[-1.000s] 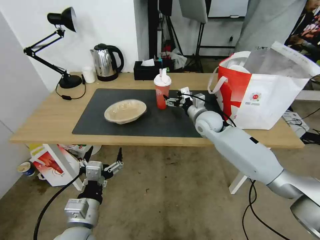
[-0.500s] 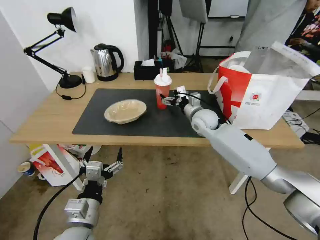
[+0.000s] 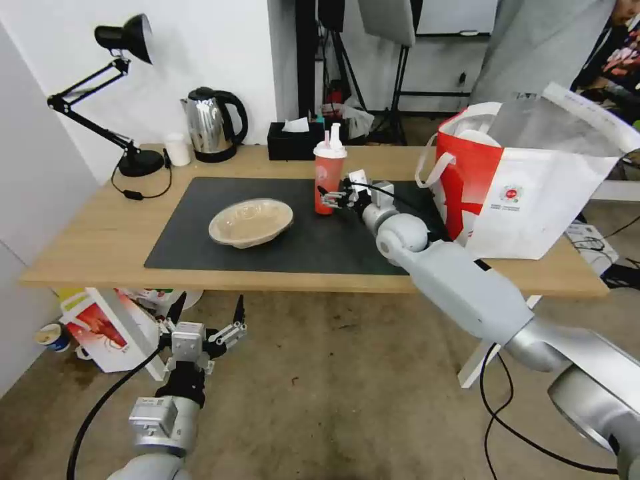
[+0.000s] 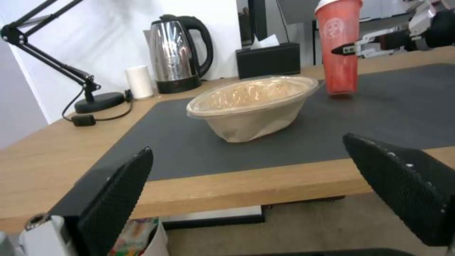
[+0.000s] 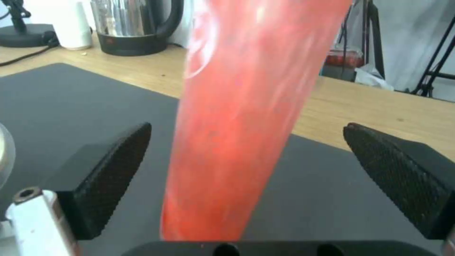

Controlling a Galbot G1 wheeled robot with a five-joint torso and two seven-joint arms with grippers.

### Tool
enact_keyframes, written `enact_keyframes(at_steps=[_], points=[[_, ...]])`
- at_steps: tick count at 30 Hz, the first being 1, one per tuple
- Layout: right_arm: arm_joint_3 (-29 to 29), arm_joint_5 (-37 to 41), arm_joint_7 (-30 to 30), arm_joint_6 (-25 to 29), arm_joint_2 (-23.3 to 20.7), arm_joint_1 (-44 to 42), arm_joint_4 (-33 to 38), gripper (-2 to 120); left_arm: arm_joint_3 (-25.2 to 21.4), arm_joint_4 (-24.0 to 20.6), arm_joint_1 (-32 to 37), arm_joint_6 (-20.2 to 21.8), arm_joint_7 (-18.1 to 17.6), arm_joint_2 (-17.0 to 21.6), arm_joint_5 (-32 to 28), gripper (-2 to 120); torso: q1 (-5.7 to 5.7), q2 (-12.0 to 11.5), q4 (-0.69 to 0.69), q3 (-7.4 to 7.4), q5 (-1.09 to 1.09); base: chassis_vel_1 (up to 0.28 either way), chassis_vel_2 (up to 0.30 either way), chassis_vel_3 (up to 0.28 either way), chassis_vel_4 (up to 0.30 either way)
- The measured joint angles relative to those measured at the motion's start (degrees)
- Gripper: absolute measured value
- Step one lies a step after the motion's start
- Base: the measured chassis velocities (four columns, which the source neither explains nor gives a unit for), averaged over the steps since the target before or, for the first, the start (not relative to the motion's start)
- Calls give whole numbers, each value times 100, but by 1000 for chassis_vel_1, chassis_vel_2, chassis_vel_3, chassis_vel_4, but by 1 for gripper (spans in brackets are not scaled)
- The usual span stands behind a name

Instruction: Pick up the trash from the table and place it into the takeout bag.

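Note:
A red drink cup (image 3: 327, 181) with a white lid stands on the dark mat (image 3: 200, 243) of the table (image 3: 93, 230). It sits between the fingers of my right gripper (image 3: 331, 198), which is open around its lower part; the right wrist view shows the cup (image 5: 237, 117) in the gap, touching neither pad. To its left lies the shallow beige dish (image 3: 251, 222), also seen up close (image 4: 253, 105). The takeout bag (image 3: 533, 200) stands open at the table's right end, with something white and round in its mouth. My left gripper (image 3: 203, 328) is held open in front of the table's front edge.
Along the back edge stand a steel kettle (image 3: 213, 125), a black tissue box (image 3: 293, 141), a small white cup (image 3: 177, 148) and a black desk lamp (image 3: 133, 160). A smaller red-and-white bag (image 3: 100, 327) sits on the floor under the table's left end.
My right arm has reached further forward and left, bringing the open fingers around the red cup. The cup's top has shifted back a little. The left arm has not moved.

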Motion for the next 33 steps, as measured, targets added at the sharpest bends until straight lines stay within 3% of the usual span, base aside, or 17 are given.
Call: enact_keyframes(at_steps=[9,19,24,27,33], points=[[-7,216,-168,13,58,-61,-40,86,0,0,0,0,0,0,0,100,0,0,0,0,0,0,0,0,0],[85,276,-288,31,-34,-112,-28,52,0,0,0,0,0,0,0,100,0,0,-1,0,0,0,0,0,0],[112,276,-313,32,-54,-133,-10,29,0,0,0,0,0,0,0,100,0,0,0,0,0,0,0,0,0],[112,275,-316,35,-60,-139,0,24,0,0,0,0,0,0,0,100,0,0,-1,0,0,0,0,0,0],[115,273,-320,48,-70,-143,35,1,0,0,0,0,0,0,0,100,0,0,0,0,1,0,0,0,0]])
